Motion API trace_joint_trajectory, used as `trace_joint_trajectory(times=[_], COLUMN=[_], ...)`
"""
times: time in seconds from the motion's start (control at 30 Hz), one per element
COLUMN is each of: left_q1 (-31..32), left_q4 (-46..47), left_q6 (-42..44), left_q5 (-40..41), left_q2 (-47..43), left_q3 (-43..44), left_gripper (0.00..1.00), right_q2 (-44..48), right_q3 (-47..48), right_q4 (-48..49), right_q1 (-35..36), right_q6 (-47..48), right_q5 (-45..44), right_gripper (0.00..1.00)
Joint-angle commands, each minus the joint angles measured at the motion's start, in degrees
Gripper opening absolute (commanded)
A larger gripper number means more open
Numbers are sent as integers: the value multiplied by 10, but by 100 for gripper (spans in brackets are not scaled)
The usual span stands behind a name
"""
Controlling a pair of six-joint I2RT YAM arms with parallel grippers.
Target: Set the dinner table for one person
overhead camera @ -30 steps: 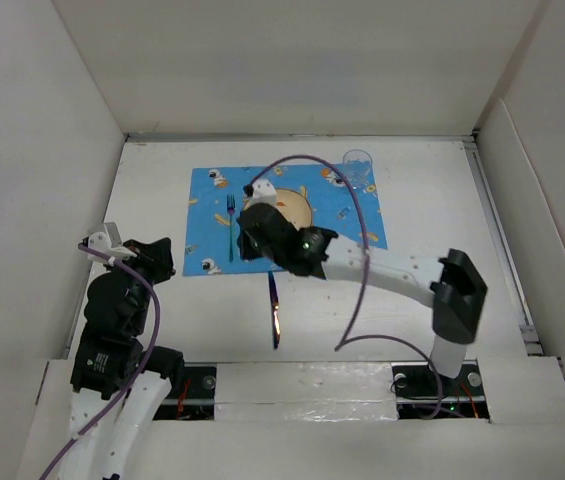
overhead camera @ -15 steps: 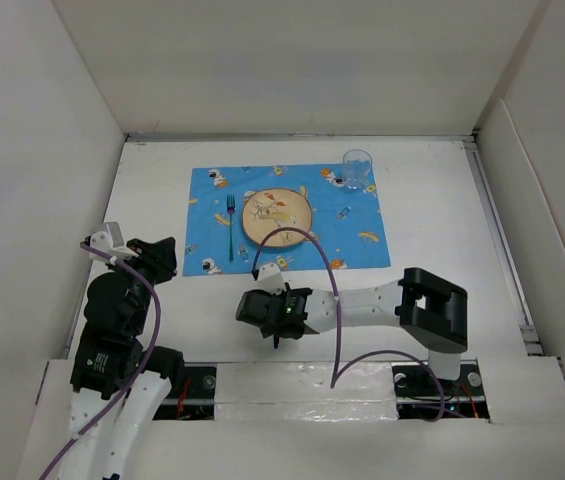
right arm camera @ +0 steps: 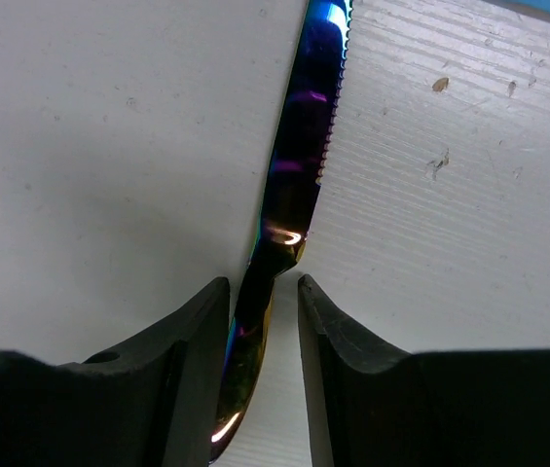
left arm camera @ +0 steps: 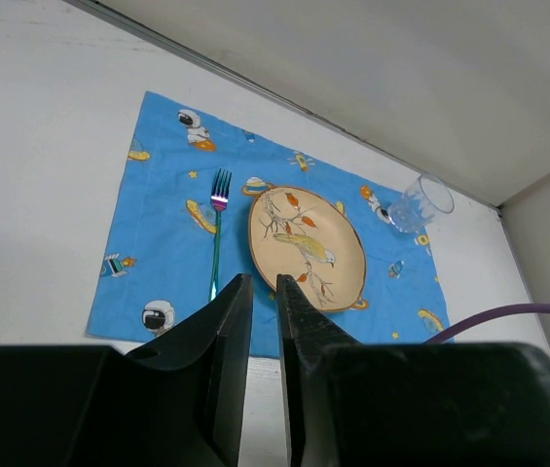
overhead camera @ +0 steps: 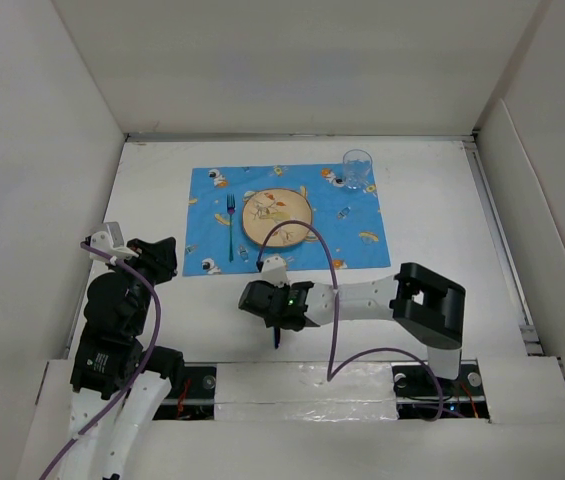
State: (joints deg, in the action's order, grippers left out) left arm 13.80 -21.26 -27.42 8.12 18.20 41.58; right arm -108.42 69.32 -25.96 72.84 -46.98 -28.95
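- No brand, label or readable writing shows anywhere. The only print is the cartoon pattern of astronauts and planets on the blue placemat [overhead camera: 202, 215].
- A clear drinking glass [overhead camera: 358, 168] stands upright on the far right corner of the placemat. The blue cloth shows through its wall, and I cannot tell whether it holds anything.
- A round tan plate [overhead camera: 276, 213] sits near the middle of the placemat. It carries only its painted design of a bird on a branch.
- A fork [overhead camera: 230, 225] with a teal handle and purple tines lies on the placemat just left of the plate, tines pointing to the far wall.
- The dinner table [overhead camera: 432, 210], a plain white matte top boxed in by white walls, lies under all of this. The placemat is on its far central part.
- An iridescent knife [right arm camera: 299, 146] with a serrated blade lies on the bare tabletop, on the near side of the placemat and close to the near edge.
- The right gripper [right arm camera: 260, 292] is down over the knife, fingers set narrowly on either side of its handle. They do not press on it yet.
- The left gripper [left arm camera: 265, 292] hangs above the left side of the table with only a thin slit between its fingers. It holds nothing.
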Motion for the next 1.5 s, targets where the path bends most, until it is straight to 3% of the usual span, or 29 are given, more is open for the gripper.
trace_joint_trajectory(times=[0.0, 0.3, 0.63, 1.0, 1.17, 1.2, 1.3, 1.47], left_q1=[3, 3, 3, 3, 3, 3, 3, 3], left_q4=[21, 19, 19, 20, 20, 20, 18, 17], left_q6=[6, 5, 6, 7, 7, 7, 7, 8], left_q5=[-2, 2, 5, 3, 2, 1, 1, 1], left_q2=[-2, -2, -4, 0, 0, 1, 3, 5], left_q3=[0, 1, 2, 1, 1, 1, 1, 1], left_gripper=[14, 14, 15, 15, 15, 15, 15, 15], right_q2=[-3, -5, 15, 129, 180, 189, 194, 158], right_q3=[-21, -48, -45, -5, -5, -3, -1, 36], right_q4=[39, 41, -57, -100, -67, -50, -29, 11], right_q1=[-2, 3, 40, 29, -29, -77, -113, -237], right_q6=[-14, -39, -76, -38, 25, 48, 93, 178], right_q5=[10, 17, -48, -78, -69, -66, -58, -23], right_gripper=[39, 28, 1, 0, 0, 0, 0, 0])
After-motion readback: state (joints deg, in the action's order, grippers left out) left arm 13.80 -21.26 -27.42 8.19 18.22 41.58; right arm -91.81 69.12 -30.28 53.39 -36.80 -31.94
